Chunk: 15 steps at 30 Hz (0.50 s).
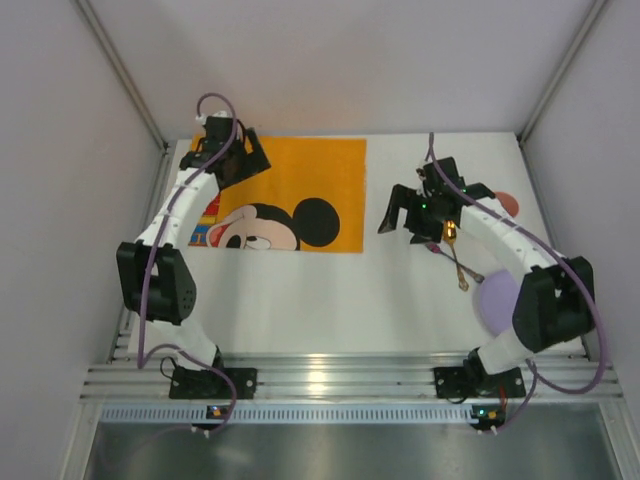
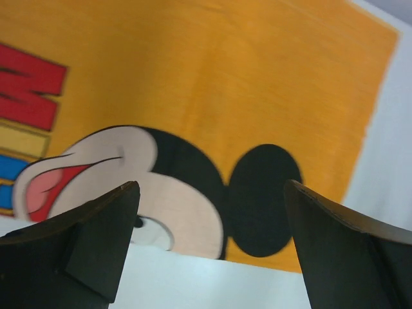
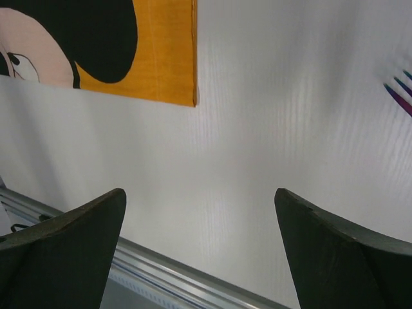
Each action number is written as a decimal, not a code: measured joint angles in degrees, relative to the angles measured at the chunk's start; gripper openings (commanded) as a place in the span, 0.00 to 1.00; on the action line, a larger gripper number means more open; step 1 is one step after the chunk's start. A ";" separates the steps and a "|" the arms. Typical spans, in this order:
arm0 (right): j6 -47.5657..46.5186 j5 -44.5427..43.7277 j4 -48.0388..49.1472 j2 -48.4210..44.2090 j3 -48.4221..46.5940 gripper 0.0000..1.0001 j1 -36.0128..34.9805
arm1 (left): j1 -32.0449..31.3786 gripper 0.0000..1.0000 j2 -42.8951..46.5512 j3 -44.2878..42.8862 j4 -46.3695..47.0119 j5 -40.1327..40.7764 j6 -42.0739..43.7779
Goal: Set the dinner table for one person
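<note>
The dinner table (image 1: 340, 300) is the plain white table that runs from the metal rail (image 1: 330, 380) at the arms' bases to the back wall.

Look to your far left first. The left gripper (image 1: 240, 165) hangs over the far left corner of the orange Mickey Mouse placemat (image 1: 310, 175). In the left wrist view its jaws (image 2: 211, 185) stand wide apart with nothing between them, and you see only the mat's print past them: Mickey's face, a black ear, and coloured letters at the left edge. The fingertips do not touch the mat. The placemat lies flat on the far left half of the table, its right edge near the middle.

Past that edge the table is bare white. The right gripper (image 1: 400, 222) hovers over this bare part, its jaws (image 3: 199, 193) also spread wide and holding nothing. The mat's corner shows at the upper left of the right wrist view.

Further right, thin cutlery (image 1: 455, 265) lies on the table under the right arm. The violet-blue tines of a fork (image 3: 400, 89) show at the right edge of the wrist view. A lavender plate (image 1: 495, 300) sits near the right arm's elbow, partly hidden by it. A pinkish round thing (image 1: 508, 205) peeks out beyond the forearm, too hidden to name.
</note>
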State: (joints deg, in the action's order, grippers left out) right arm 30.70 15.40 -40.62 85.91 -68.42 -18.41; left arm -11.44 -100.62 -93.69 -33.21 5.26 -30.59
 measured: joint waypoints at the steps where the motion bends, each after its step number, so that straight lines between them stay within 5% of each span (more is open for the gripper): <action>1: 0.00 0.31 0.76 2.51 -1.57 1.00 -0.17 | 2.12 0.99 0.92 2.54 0.22 0.55 0.52; 15: 5.46 5.29 4.85 32.57 -18.47 0.81 -4.26 | 9.16 0.97 -0.07 16.72 0.26 0.00 6.10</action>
State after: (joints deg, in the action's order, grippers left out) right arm 36.16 20.69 -35.77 118.48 -86.89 -22.68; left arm -2.28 -100.68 -76.97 -32.95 5.26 -24.49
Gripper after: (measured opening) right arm 0.840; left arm 0.972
